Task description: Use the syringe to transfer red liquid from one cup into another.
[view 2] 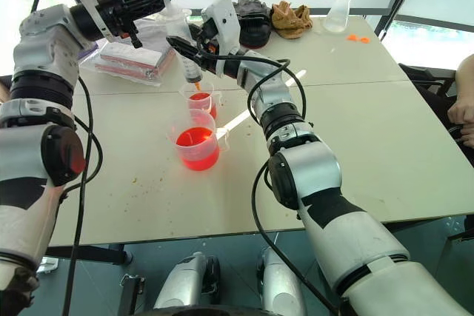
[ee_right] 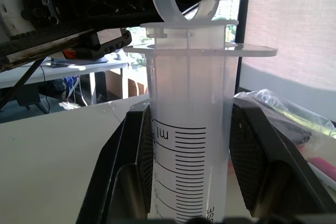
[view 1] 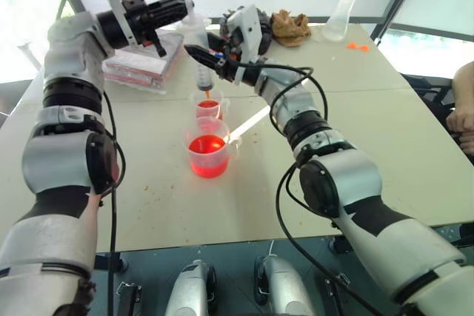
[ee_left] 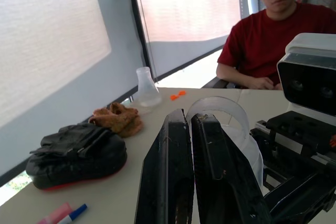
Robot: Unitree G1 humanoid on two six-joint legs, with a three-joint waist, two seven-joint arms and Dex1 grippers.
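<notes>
Mid-table, the smaller cup (view 1: 208, 103) and larger beaker (view 1: 208, 155) stand touching, one behind the other; the syringe (view 1: 204, 75) hangs upright over the smaller cup, blocking any approach from above. Both grippers crowd the air just over it. Along the far edge: stacked packets (view 1: 141, 64) toward the left corner, black glove (view 2: 255, 24), brown rag (view 1: 290, 27), conical flask (view 1: 338, 18), orange bits (view 1: 358, 46). The table's (view 1: 385, 123) right half and near edge lie open. A person's arm (view 1: 461, 105) sits by the right edge.
</notes>
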